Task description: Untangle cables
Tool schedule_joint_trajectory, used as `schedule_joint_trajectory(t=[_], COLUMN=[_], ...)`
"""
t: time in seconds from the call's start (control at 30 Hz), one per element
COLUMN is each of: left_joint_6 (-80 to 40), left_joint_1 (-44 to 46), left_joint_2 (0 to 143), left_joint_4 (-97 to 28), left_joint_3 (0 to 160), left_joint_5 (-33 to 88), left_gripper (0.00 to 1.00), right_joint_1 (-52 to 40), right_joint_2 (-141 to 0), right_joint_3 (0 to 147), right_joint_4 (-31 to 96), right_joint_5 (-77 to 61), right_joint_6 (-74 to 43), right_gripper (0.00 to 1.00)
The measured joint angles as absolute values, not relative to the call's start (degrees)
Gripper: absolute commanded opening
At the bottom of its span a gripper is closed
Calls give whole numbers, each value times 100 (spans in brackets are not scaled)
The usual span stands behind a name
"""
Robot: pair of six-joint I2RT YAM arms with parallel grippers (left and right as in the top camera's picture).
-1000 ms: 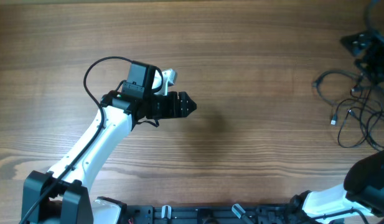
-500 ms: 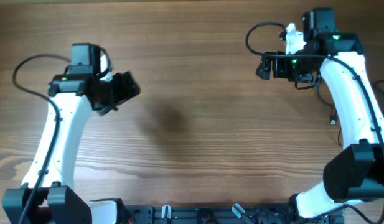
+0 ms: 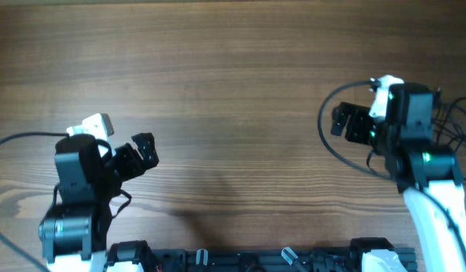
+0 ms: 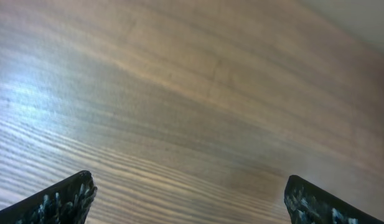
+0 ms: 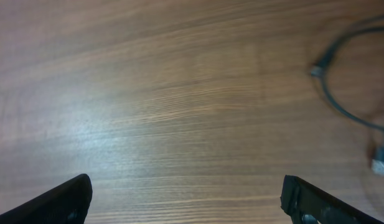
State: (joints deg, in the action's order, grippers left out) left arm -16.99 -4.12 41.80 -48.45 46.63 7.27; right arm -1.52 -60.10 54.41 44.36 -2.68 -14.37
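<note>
The cables (image 3: 458, 125) are thin black wires at the table's far right edge, mostly hidden behind my right arm in the overhead view. In the right wrist view a thin wire loop (image 5: 341, 93) with a small plug (image 5: 318, 66) lies at upper right, and another connector (image 5: 381, 165) sits at the right edge. My right gripper (image 3: 347, 123) (image 5: 185, 199) stands open just left of the wires, holding nothing. Far from them, at the lower left, my left gripper (image 3: 140, 151) (image 4: 192, 199) is open over bare wood.
The wooden table (image 3: 240, 75) fills all views. A thick black arm cable (image 3: 334, 147) loops beside my right wrist, and another (image 3: 21, 140) trails off left of my left arm. The arm bases stand along the front edge (image 3: 240, 261).
My left arm has swung from the table's middle back to the lower left, its jaws widening. My right arm came into view at the upper right, then dropped nearer the front.
</note>
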Motion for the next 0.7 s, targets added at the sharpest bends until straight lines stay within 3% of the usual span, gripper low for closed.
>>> schedule_joint_trajectory(t=[0.2,0.53,0.7], left_joint_6=[-1678,-1678,-1678], left_joint_1=[-412,-412,-412], left_joint_2=[3728,3728,3728], left_joint_4=[-4952,-5142,-5144], left_joint_3=[4602,4600,4600], left_joint_5=[729,729,729], left_gripper=[100,100,100], right_joint_1=[-152,-152,-152], right_joint_2=[-5424,-6766,-6123], right_joint_3=[5218,5179,5177], right_joint_4=[4488,4464,4458], right_joint_5=[54,73,73], right_joint_6=[-1739,-1780,-1780], right_gripper=[100,100,100])
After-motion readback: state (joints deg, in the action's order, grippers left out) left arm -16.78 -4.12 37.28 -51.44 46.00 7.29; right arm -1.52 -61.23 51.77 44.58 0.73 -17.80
